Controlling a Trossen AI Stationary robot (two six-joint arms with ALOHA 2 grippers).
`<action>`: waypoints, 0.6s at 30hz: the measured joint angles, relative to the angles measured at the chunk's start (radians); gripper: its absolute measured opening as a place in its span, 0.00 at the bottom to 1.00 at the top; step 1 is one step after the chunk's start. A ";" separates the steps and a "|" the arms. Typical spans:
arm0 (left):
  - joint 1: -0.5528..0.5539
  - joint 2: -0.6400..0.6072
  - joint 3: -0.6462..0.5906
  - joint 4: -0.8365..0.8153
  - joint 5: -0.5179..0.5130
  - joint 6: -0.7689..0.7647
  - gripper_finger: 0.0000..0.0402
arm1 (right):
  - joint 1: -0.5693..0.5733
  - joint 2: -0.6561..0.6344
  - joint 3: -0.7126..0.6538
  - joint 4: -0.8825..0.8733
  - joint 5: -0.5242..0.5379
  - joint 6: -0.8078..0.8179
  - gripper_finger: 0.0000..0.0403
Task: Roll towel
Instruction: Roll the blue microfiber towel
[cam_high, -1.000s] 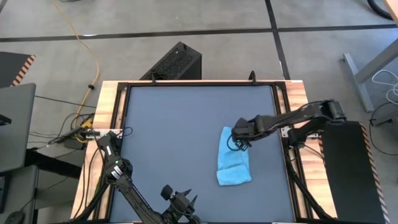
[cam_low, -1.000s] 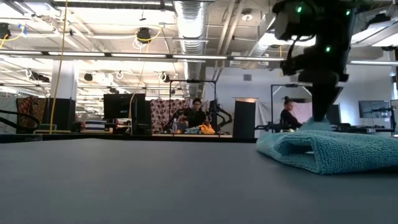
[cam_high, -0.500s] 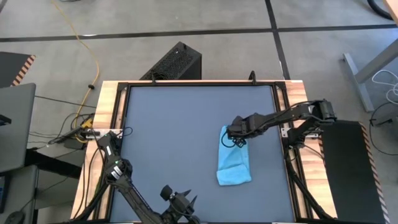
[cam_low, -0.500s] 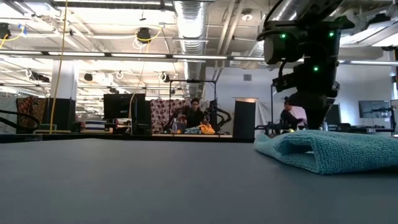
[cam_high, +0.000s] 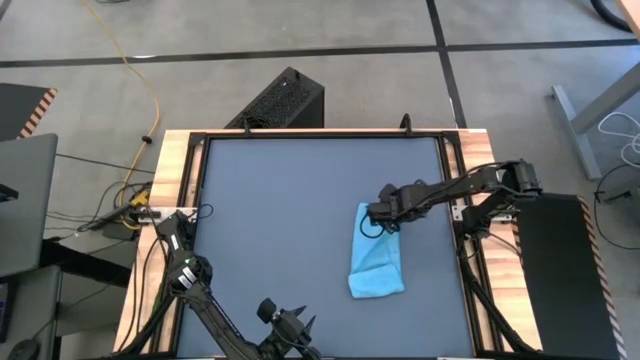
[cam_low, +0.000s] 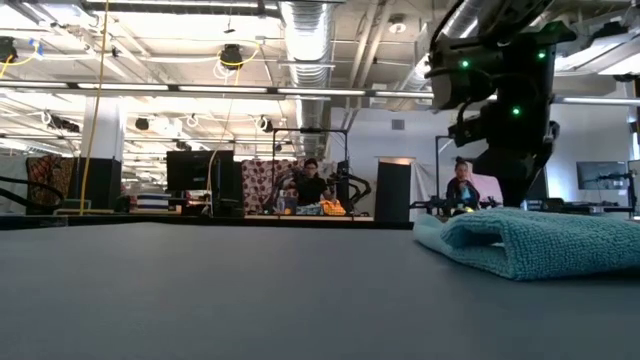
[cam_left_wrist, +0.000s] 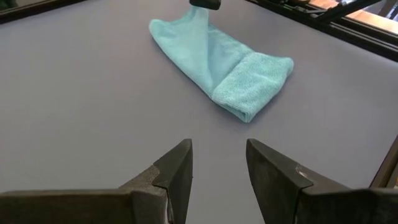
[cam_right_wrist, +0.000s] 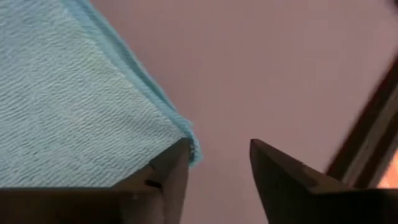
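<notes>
Right gripper (cam_high: 378, 224) parted over towel (cam_high: 376, 261) far corner, holding nothing; left gripper (cam_left_wrist: 217, 163) half-open, empty, parked.

Black perforated box (cam_high: 283, 100) sitting on floor beyond the dark grey surface (cam_high: 290, 200); yellow cable (cam_high: 148, 90) trailing nearby (two people (cam_low: 312, 185) sitting far behind).

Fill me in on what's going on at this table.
A two-armed robot is working on a small sky-blue soft cloth towel that lies folded into a long strip on the right part of the dark grey tabletop. The right gripper sits at the towel's far end with its fingers apart; in the right wrist view nothing is pinched between them, and the cloth's corner lies beside one finger. The left gripper waits open at the near edge, facing the towel. No roll shows yet.
</notes>
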 joint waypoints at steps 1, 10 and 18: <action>0.001 0.000 0.000 0.000 0.000 0.000 0.35 | 0.003 -0.005 0.000 -0.013 0.010 0.006 0.52; 0.004 0.000 0.000 0.000 -0.010 0.013 0.35 | 0.010 -0.122 0.000 -0.003 0.045 0.059 0.57; 0.006 0.000 0.000 0.004 -0.012 0.034 0.35 | -0.006 -0.205 0.000 0.028 0.069 0.085 0.57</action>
